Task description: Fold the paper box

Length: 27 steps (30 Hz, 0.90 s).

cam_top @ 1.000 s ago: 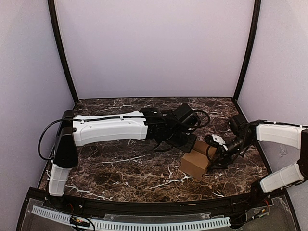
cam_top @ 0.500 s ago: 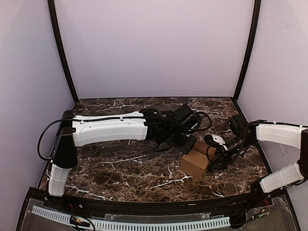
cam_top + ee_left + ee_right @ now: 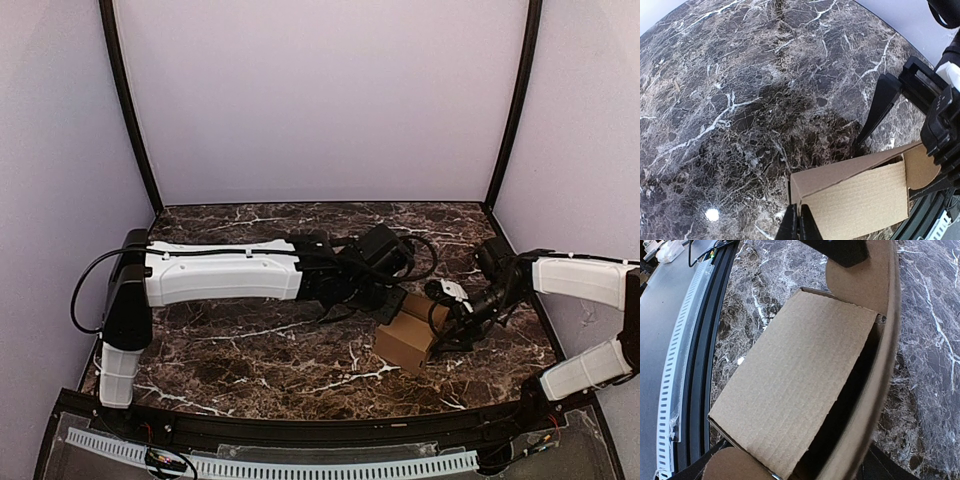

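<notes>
I see the paper box (image 3: 407, 338) lower right of centre on the marble table (image 3: 250, 350). My left gripper (image 3: 799, 226) is pinched closed, holding nothing; my right gripper (image 3: 450, 305) straddles the box with jaws wide.

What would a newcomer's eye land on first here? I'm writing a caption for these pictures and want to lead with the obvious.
First the brown paper box, half folded, on the dark marble table right of centre. Both arms meet there: the left claw is shut at the box's corner, and the right claw stands wide around the box, rounded tabs at its fingers. Plain pale walls enclose the scene.
</notes>
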Each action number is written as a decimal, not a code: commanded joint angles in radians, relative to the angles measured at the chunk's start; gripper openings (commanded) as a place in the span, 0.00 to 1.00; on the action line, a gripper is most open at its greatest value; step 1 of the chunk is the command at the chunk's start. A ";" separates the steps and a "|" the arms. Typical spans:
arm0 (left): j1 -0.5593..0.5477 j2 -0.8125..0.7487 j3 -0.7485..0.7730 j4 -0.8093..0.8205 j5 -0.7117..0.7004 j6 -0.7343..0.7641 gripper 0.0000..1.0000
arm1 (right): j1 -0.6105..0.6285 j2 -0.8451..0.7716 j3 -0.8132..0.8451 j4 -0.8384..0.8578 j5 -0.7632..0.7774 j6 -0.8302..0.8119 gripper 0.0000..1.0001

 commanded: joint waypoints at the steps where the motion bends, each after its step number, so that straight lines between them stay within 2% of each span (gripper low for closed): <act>1: -0.029 0.015 -0.076 -0.128 0.021 -0.069 0.01 | 0.005 0.006 0.003 0.040 0.006 0.013 0.80; 8: -0.036 -0.036 -0.119 -0.112 -0.025 -0.084 0.01 | 0.005 0.005 0.005 0.035 0.006 0.013 0.81; 19: -0.038 -0.044 -0.262 0.026 -0.057 -0.089 0.01 | 0.005 -0.012 0.014 0.033 0.008 0.023 0.81; 27: -0.053 -0.040 -0.285 0.052 -0.106 -0.073 0.01 | 0.005 -0.067 0.029 -0.052 0.017 -0.065 0.82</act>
